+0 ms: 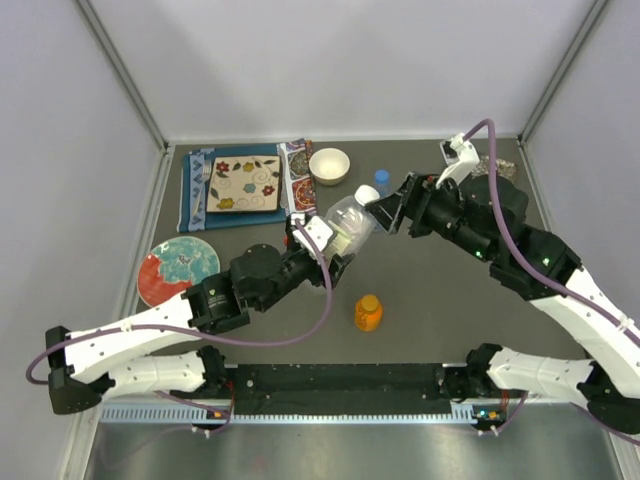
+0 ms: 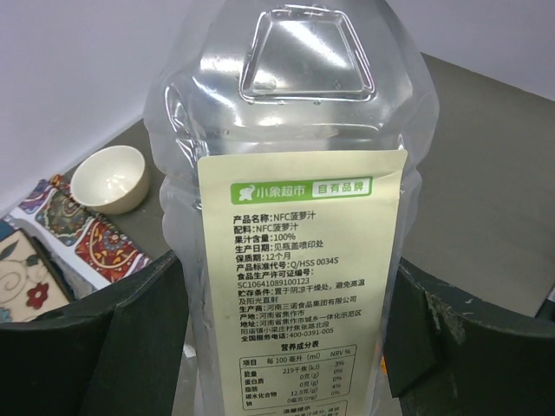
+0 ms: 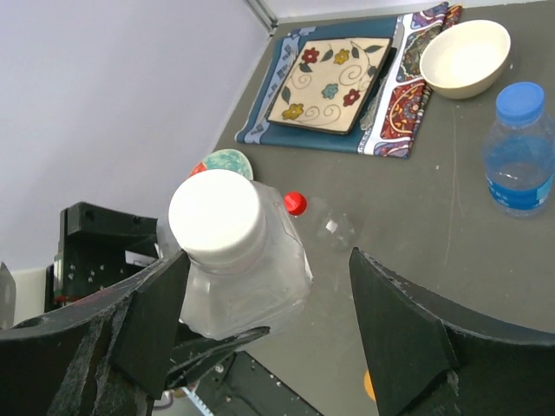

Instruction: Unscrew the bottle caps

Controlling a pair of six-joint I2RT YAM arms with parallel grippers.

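Note:
My left gripper (image 1: pixel 335 250) is shut on the wide clear bottle (image 1: pixel 348 226) and holds it tilted above the table. Its label fills the left wrist view (image 2: pixel 299 260), between my fingers (image 2: pixel 130 347). The bottle's white cap (image 3: pixel 217 215) is on. My right gripper (image 3: pixel 269 303) is open, its jaws standing either side of the bottle's top; the cap lies close to the left finger (image 3: pixel 147 321). The blue-tinted bottle (image 3: pixel 520 160) stands capped in blue (image 3: pixel 524 100). The slim clear bottle (image 3: pixel 334 227) with its red cap (image 3: pixel 296 203) is below. The short orange bottle (image 1: pixel 368 312) stands at front.
A white bowl (image 1: pixel 329 165), a square flowered plate (image 1: pixel 243 184) on a blue mat (image 1: pixel 192 196) and a patterned cloth (image 1: pixel 297 170) lie at the back. A round red-and-teal plate (image 1: pixel 177 269) is at left. A black rail (image 1: pixel 340 380) runs along the front edge.

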